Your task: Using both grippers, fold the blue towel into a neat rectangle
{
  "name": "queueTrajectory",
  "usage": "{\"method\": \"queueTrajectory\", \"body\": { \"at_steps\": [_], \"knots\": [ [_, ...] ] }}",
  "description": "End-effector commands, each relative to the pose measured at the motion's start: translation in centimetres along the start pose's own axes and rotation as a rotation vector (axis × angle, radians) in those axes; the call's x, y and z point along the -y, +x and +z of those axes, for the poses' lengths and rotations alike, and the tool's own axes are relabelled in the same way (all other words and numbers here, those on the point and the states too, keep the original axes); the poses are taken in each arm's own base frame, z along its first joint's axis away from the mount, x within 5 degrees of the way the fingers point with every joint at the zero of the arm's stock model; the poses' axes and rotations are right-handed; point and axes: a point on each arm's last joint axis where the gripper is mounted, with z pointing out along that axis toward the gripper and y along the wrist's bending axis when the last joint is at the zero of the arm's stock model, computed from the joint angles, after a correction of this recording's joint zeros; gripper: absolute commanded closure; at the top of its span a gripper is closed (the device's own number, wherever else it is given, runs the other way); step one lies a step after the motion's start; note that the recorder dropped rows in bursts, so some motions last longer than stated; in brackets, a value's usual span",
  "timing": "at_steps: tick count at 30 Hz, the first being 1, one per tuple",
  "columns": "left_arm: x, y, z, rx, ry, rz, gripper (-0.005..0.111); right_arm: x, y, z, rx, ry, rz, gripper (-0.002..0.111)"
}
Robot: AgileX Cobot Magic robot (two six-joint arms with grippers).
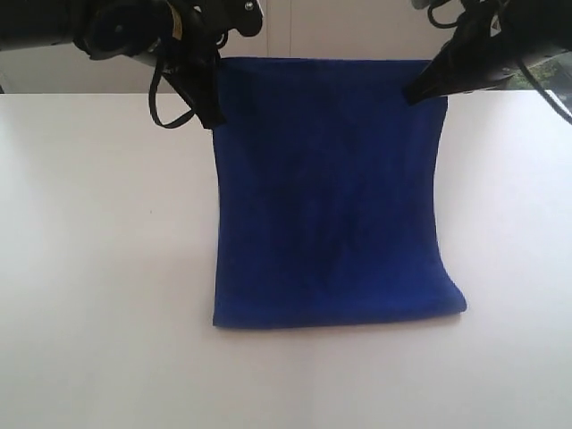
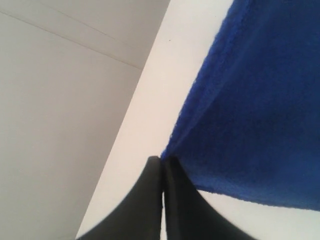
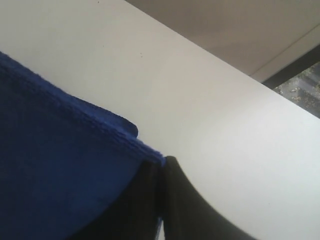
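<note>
Pinched tight — left gripper (image 1: 215, 119) and right gripper (image 1: 414, 92) each hold a top corner of the towel (image 1: 331, 197); lower edge lies on the table (image 1: 89, 268) — wide either side.

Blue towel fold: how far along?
Done: left gripper and right gripper are each shut on an upper corner of the blue towel. In hand: that edge is lifted, the lower end resting on the table. Left: lay the lifted edge over, release; no neat rectangle yet.

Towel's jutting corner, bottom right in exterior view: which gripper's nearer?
Right. The right gripper pinches the blue towel at its top corner on that side; the left gripper pinches the opposite top corner, farther off.
</note>
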Motion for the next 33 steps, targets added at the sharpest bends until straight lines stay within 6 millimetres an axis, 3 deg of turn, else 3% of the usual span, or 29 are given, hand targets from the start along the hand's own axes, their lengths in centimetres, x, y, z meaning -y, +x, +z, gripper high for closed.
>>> {"method": "queueTrajectory", "body": {
  "at_steps": [1,12,19,28,33],
  "knots": [
    [0.2,1.4,1.3,-0.06,0.016,-0.02,0.107,0.6,0.1,0.5,-0.009,0.019,-0.001,0.108],
    [1.1,1.7,3.0,-0.062,0.037,-0.015,0.107,-0.2,0.7,3.1,-0.015,-0.003,-0.01,0.108],
    [1.0,3.3,4.6,-0.094,0.04,-0.06,0.107,-0.6,1.1,4.5,-0.019,-0.015,-0.017,0.108],
    [1.7,3.1,6.0,-0.035,0.038,-0.056,0.107,-1.3,1.7,6.5,-0.018,-0.033,-0.021,0.108],
    [2.2,4.5,7.6,-0.071,0.058,-0.065,0.107,-1.4,2.4,8.2,-0.023,-0.04,-0.011,0.108]
  ]
}}
